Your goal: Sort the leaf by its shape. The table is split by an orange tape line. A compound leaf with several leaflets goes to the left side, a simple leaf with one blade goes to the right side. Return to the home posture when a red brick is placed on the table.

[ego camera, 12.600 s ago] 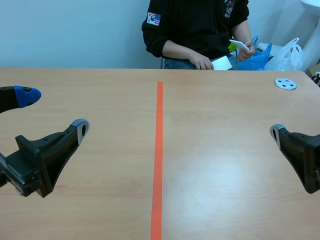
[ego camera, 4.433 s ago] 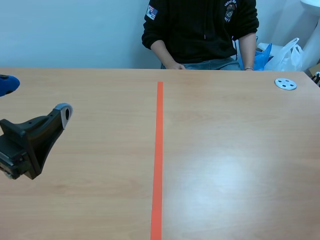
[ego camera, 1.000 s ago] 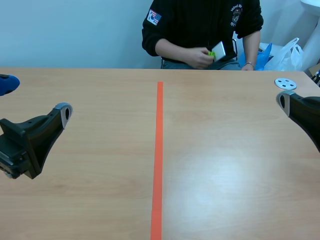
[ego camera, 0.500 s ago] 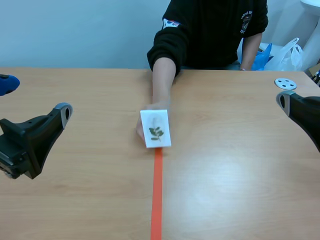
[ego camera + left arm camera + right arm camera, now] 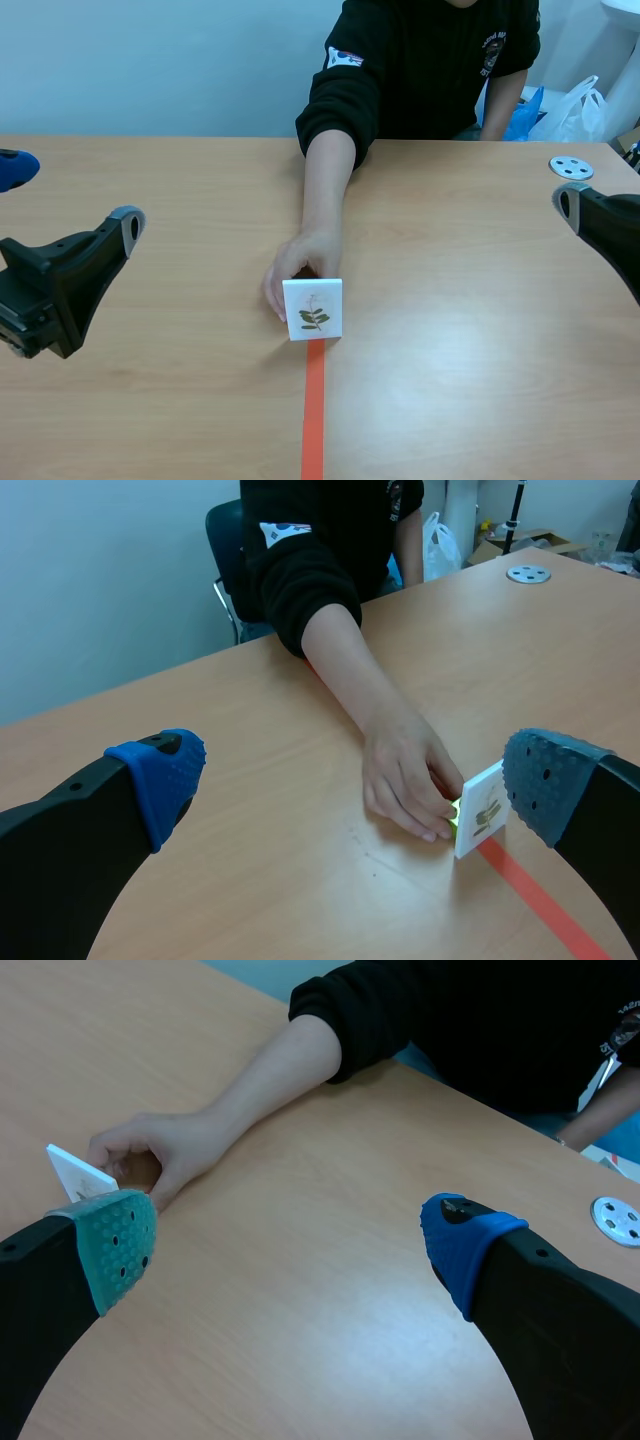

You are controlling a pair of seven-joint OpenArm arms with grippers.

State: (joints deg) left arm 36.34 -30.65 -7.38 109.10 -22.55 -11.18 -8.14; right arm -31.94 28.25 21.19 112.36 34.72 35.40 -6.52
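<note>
Left tool (image 5: 72,195): fingers spread wide with nothing between them, low at the left edge of the frame, well apart from the card.
Right tool (image 5: 290,1245): also spread wide and empty, at the right edge of the frame and just as far from the card.
Leaf card (image 5: 313,308): a small white card standing upright at the centre of the frame, set on the orange tape line (image 5: 314,420) that splits the surface (image 5: 480,350).
Leaf (image 5: 314,319): a dark green sprig on the card's face with several small leaflets along one stem, so it reads as compound.
Person's hand (image 5: 295,268): reaching from the top of the frame, fingers touching the card's back. A small green piece shows behind the card in the left wrist view, and what it is cannot be told.
Step in hand: the card is being presented. Neither tool has begun a reach, and no red brick is in sight.
Next move: likely the left tool's. It should wait for the hand to clear, close on the thin upright card without knocking it flat, and carry it to the left side.
Containers: a blue bag (image 5: 515,115) and a white plastic bag (image 5: 580,110) sit beyond the far edge at the upper right, contents not visible.
Also on the surface: a round metal disc (image 5: 571,168) at the upper right.
</note>
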